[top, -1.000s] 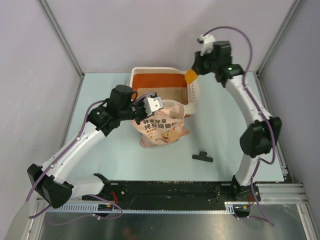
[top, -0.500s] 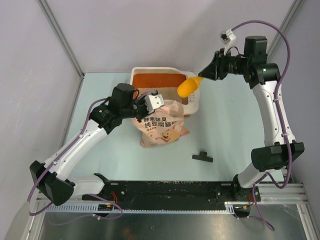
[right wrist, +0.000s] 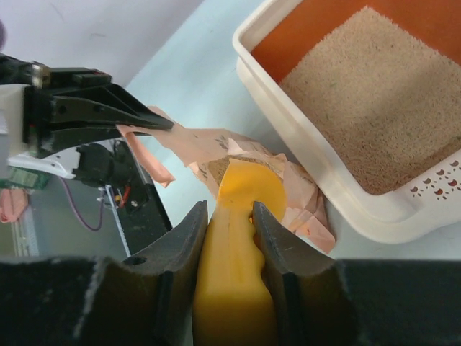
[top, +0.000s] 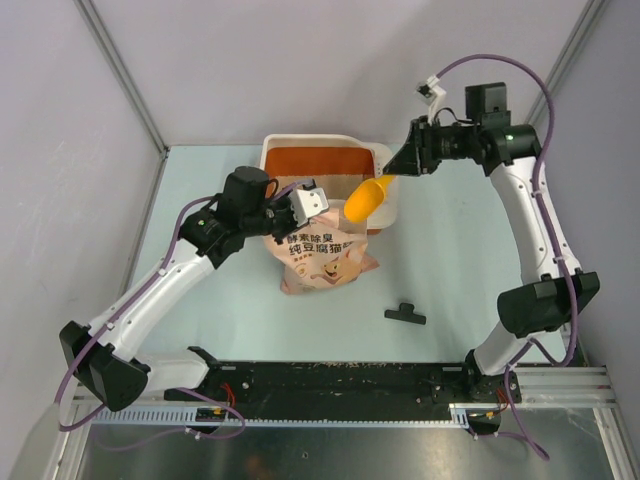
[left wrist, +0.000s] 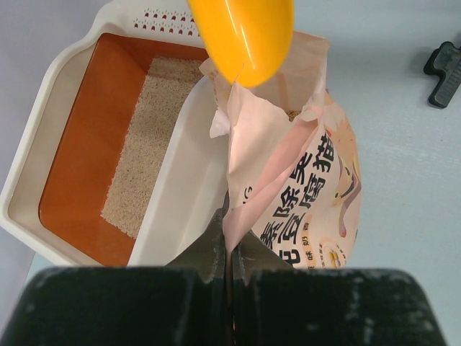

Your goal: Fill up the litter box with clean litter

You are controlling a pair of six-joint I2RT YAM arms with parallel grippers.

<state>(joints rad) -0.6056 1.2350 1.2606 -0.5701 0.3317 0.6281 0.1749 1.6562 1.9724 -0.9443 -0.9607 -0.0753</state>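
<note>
Litter box, bag and scoop, as held.
Left fingers [left wrist: 207, 251] were clenched on the torn top edge of the pink bag [left wrist: 302, 180]. The litter box [left wrist: 180, 187] lay just beside them, touching the bag, with clean litter [left wrist: 144, 137] over part of its floor. Right fingers [right wrist: 180, 245] grasped the orange scoop [right wrist: 234, 288], its bowl ahead of them at the bag mouth.

The litter box [top: 300, 141] sits flat on the tabletop [top: 450, 260], towards its far edge and about mid-width. It's a cream-white rectangular tray with rounded corners, a row of small slots in the rim at one end, and orange-brown inner walls. Litter [right wrist: 374, 94], pale beige and fine-grained, lies inside as a shallow, fairly even layer over the floor, the walls bare above it.
</note>
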